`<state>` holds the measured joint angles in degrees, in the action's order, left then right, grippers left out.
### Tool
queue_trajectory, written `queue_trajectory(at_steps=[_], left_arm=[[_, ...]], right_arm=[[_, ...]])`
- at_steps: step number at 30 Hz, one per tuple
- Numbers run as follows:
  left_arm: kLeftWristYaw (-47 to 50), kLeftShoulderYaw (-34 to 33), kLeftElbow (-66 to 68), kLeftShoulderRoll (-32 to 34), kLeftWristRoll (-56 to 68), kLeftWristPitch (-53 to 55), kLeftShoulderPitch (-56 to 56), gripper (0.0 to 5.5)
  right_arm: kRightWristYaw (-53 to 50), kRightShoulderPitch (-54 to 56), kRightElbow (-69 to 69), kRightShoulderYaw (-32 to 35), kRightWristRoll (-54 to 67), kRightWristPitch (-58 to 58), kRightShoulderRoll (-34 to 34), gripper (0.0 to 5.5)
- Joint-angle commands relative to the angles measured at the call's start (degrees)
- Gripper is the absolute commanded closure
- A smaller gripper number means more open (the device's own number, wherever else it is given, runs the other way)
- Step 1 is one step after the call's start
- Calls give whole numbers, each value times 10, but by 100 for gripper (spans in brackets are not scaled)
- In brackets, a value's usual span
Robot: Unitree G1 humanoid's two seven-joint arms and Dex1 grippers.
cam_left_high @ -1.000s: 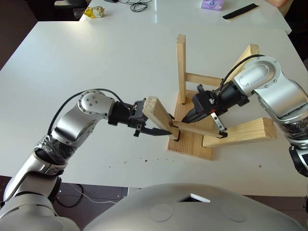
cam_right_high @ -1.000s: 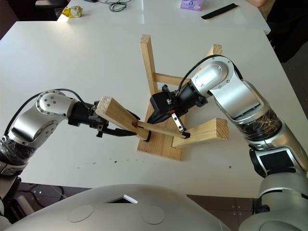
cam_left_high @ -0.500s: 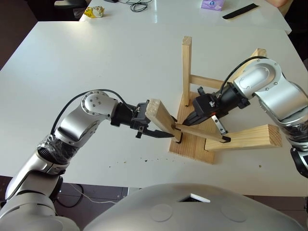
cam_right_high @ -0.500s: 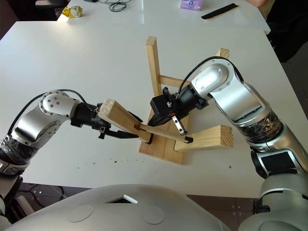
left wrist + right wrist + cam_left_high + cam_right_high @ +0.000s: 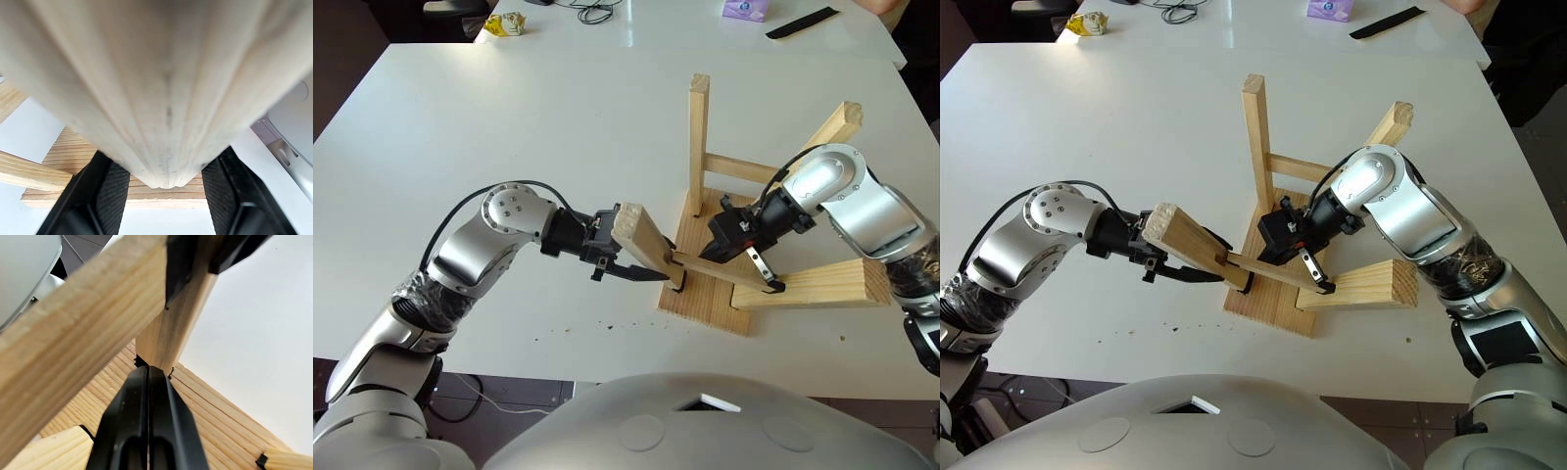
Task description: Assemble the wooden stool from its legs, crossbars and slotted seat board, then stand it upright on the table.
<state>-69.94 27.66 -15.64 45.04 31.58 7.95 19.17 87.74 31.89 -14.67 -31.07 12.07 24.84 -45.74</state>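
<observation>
The left gripper [image 5: 644,264] is clamping the near-left leg [image 5: 641,235], probably bracing it in the seat board [image 5: 705,311] lying near the table's [image 5: 509,147] near right. The right gripper [image 5: 148,374] is resting beside the crossbar [image 5: 720,271], fingers pressed together on nothing, tips at that leg's foot.

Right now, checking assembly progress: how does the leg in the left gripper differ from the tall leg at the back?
The gripped leg leans sideways off the seat board; the back leg stands upright on it. The left gripper clamps the gripped leg; nothing holds the back leg. Both are pale square wooden bars.
</observation>
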Motion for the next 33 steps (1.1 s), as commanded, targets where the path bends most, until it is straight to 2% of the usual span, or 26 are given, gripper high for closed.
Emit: queue_trajectory(at_steps=[1,33], left_arm=[[-14,77,43,26,-117,54,-46,343],[-6,94,55,19,-128,62,-29,343]], right_arm=[[18,-6,-18,13,51,44,7,547],[25,26,-49,46,138,156,17,547]])
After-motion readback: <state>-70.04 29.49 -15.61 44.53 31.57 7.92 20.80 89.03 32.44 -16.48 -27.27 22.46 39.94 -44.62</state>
